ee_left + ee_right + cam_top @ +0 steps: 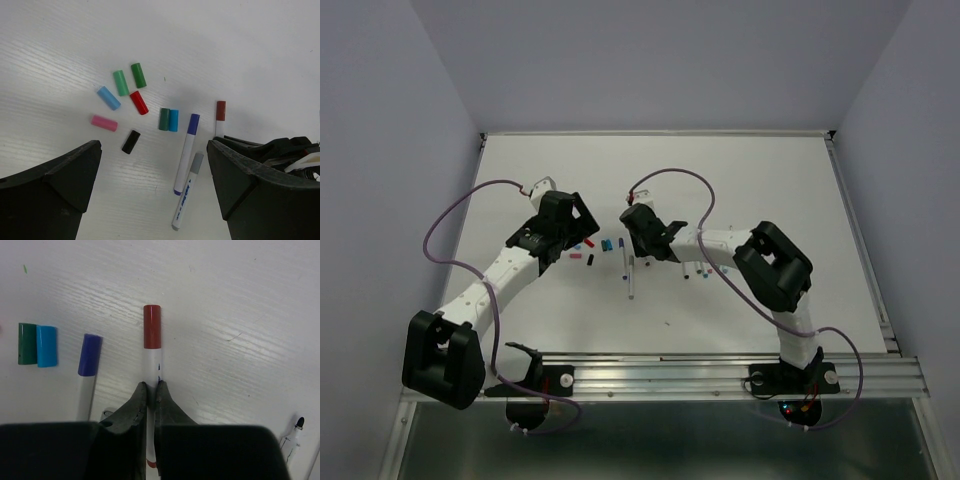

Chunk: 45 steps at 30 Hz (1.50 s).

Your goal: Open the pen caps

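We see the right fingers (141, 400) pinched narrow on the white barrel of the red-capped pen (152, 365), at the centre of the right wrist view. Its red cap (152, 333) is on and points to the top of the frame. Just left lies a purple-capped pen (87, 380). Further left, a dark green cap (27, 343) touches a blue cap (46, 346). An uncapped pen (295, 432) lies at lower right. In the left wrist view the left fingers (60, 185) stand wide over the bench (225, 40), holding nothing. Between them lie a pink cap (104, 122), a black cap (131, 141) and a grey-capped pen (186, 197).
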### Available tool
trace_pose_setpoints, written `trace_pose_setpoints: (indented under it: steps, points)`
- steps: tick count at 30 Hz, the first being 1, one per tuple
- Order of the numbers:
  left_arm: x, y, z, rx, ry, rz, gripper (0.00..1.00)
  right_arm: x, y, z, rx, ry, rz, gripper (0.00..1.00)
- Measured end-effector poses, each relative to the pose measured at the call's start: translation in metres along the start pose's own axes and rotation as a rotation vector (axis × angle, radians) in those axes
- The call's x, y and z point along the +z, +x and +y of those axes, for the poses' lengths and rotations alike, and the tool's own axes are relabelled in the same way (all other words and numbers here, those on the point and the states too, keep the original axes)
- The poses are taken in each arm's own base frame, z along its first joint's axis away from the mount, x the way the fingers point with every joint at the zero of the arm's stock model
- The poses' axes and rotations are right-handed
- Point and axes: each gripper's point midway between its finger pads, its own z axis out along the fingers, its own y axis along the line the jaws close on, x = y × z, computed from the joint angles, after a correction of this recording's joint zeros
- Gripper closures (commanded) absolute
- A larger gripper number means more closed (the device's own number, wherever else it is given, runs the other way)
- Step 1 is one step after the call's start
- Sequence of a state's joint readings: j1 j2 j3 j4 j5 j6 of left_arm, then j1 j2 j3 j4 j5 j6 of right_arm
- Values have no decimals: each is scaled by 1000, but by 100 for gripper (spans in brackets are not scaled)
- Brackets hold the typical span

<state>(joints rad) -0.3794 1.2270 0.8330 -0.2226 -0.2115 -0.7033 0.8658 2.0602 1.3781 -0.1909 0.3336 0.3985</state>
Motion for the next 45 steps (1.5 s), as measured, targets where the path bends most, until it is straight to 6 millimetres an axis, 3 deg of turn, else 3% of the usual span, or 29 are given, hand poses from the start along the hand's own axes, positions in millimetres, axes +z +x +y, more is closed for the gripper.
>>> trace_pose_setpoints:
  steps: [12, 19, 25, 29, 34, 41, 43, 45]
  points:
    - [0, 0, 0, 0, 1, 1, 1, -9, 6, -5, 70, -2, -20, 99]
    - [-8, -2, -15, -1, 85, 10, 1, -47, 24, -20, 83, -54, -44, 99]
    - [-21, 4, -57, 6, 330, 49, 1, -97, -17, -11, 102, -194, -209, 99]
    - [-33, 13, -84, 20, 479, 83, 1, -118, -33, 1, 116, -284, -266, 99]
    - [-46, 17, -110, 22, 594, 95, 2, -130, -39, 10, 117, -354, -288, 99]
    - [-43, 30, -126, 7, 642, 138, 9, -138, -45, 21, 118, -422, -303, 99]
    - [-40, 34, -126, 4, 639, 151, 12, -142, -48, 23, 119, -437, -312, 99]
    - [-37, 36, -126, 2, 634, 160, 22, -145, -51, 25, 121, -450, -325, 99]
